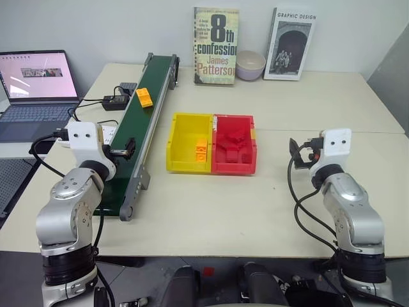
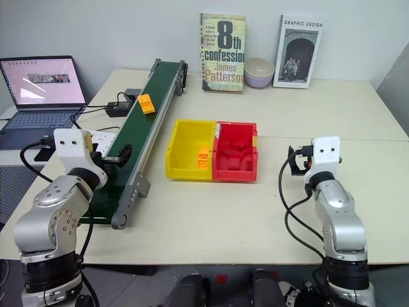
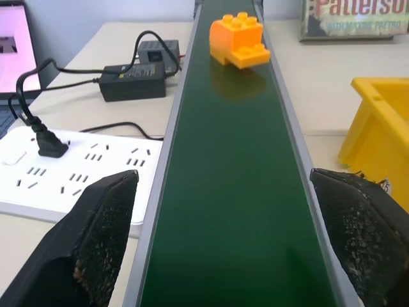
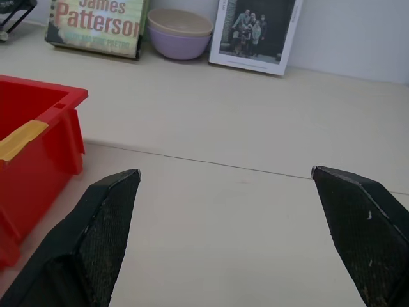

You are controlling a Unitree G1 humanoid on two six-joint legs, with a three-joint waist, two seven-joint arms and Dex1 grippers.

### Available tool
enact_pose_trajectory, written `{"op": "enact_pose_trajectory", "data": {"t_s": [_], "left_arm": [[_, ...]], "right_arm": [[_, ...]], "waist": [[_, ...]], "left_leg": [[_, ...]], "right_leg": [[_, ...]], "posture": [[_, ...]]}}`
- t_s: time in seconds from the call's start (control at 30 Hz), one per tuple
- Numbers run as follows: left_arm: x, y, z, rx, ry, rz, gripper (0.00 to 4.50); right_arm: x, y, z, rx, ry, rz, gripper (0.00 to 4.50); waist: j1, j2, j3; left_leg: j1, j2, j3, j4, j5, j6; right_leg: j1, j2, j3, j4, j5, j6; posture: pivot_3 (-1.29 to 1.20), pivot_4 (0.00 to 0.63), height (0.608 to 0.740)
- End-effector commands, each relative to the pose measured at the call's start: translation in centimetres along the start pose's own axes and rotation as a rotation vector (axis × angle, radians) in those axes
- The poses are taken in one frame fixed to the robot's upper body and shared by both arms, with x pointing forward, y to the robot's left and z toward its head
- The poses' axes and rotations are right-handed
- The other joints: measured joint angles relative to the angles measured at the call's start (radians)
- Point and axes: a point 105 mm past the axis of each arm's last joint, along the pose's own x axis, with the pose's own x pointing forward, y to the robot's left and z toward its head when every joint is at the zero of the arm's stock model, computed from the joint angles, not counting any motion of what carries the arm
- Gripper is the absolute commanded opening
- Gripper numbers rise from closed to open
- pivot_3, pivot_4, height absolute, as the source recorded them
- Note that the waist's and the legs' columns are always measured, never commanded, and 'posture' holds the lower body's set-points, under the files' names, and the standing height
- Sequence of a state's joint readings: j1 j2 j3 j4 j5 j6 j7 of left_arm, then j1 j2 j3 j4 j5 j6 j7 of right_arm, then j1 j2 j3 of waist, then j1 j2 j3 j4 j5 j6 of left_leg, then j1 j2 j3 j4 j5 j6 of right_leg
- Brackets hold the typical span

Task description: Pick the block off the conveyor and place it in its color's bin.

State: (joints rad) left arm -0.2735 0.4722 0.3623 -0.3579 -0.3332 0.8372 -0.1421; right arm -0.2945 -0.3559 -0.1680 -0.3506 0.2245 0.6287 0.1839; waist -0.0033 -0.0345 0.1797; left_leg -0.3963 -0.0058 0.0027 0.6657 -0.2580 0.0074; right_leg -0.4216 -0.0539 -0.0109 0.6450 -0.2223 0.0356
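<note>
Block (image 1: 144, 97) sits on the belt (image 1: 142, 121), upper third, studs up, nothing touching it. Belt runs from about 7 o'clock near the left arm up toward 12 o'clock at the back of the tabletop (image 1: 268, 204).

Left gripper (image 1: 126, 149) hangs over the belt's near half, pointing along it at the block, which lies well ahead at its 12 o'clock. Jaws wide, empty; in the wrist view each finger (image 3: 96, 236) stands outside a side rail with bare belt between.

Right gripper (image 1: 298, 151) hovers over bare tabletop at 3 o'clock of the bins, well apart from them. Jaws wide, empty.

Yellow bin (image 1: 189, 142) sits mid-table, at 3 o'clock of the belt, joined on its right to a red bin (image 1: 234, 144). One orange-yellow brick (image 1: 200, 152) already lies in the yellow bin's near right corner. Red pieces lie in the red bin.

At 9 o'clock of the belt: white power strip (image 3: 57, 169) with a black plug, black adapter (image 1: 115, 101), cables, and an open laptop (image 1: 35, 93).

Back edge, 12 to 1 o'clock: two books (image 1: 216, 46) propped against the wall, lilac bowl (image 1: 250, 65) between them.
</note>
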Motion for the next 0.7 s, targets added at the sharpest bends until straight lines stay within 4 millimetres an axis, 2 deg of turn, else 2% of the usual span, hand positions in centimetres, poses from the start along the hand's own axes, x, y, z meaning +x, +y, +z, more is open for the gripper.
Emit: {"op": "enact_pose_trajectory", "data": {"t_s": [0.03,0.13,0.23,0.33,0.43,0.53,0.7], "left_arm": [[-1.4,0.3,1.5,0.009,-0.040,0.012,4.49],[-2.3,-0.1,1.7,0.001,-0.043,-0.009,4.49],[-2.6,0.1,1.6,-0.004,-0.038,0.001,4.49],[-2.2,0.8,1.5,-0.010,-0.034,0.039,4.49],[-1.5,0.6,1.4,-0.034,-0.041,0.044,4.49],[-1.3,0.3,1.3,-0.054,-0.046,0.045,4.49],[-1.3,0.2,0.9,-0.065,-0.036,0.046,4.49]], "right_arm": [[-0.5,2.0,4.0,0.034,-0.101,0.288,4.50],[-1.0,3.5,5.7,0.052,-0.113,0.518,4.50],[-1.6,4.8,6.5,0.059,-0.101,0.681,4.50],[-2.4,6.6,7.2,0.066,-0.088,0.857,4.50],[-2.9,9.0,8.4,0.081,-0.101,1.020,4.50],[-3.4,10.2,8.7,0.091,-0.101,1.093,4.50],[-3.8,10.6,8.7,0.084,-0.089,1.126,4.50]], "waist": [[-0.001,0.000,0.000],[-0.001,0.000,0.000],[0.001,0.000,0.000],[0.001,0.000,0.000],[0.001,0.000,0.000],[0.001,0.000,0.000],[0.005,-0.001,0.000]], "left_leg": [[0.000,0.000,-0.001,0.000,0.000,0.000],[0.001,0.001,-0.002,0.000,0.000,0.000],[0.000,0.001,-0.003,0.000,0.000,0.000],[0.000,0.001,-0.003,0.000,0.000,0.000],[0.000,0.001,-0.002,0.000,0.000,0.000],[0.000,0.001,-0.002,0.000,0.000,0.000],[-0.002,0.000,-0.004,0.000,0.000,0.000]], "right_leg": [[0.000,0.000,0.000,0.000,0.000,0.000],[0.001,0.000,0.000,0.000,0.000,0.000],[0.001,0.000,-0.001,0.000,0.000,0.000],[0.001,0.000,-0.001,0.000,0.000,0.000],[0.001,0.000,-0.001,0.000,0.000,0.000],[0.001,0.000,-0.001,0.000,0.000,0.000],[0.000,-0.001,-0.001,-0.001,0.000,0.000]], "posture": [[0.00,0.150,0.740],[0.00,0.150,0.740],[0.00,0.150,0.740],[0.00,0.150,0.740],[0.00,0.150,0.740],[0.00,0.150,0.740],[0.00,0.150,0.740]]}}
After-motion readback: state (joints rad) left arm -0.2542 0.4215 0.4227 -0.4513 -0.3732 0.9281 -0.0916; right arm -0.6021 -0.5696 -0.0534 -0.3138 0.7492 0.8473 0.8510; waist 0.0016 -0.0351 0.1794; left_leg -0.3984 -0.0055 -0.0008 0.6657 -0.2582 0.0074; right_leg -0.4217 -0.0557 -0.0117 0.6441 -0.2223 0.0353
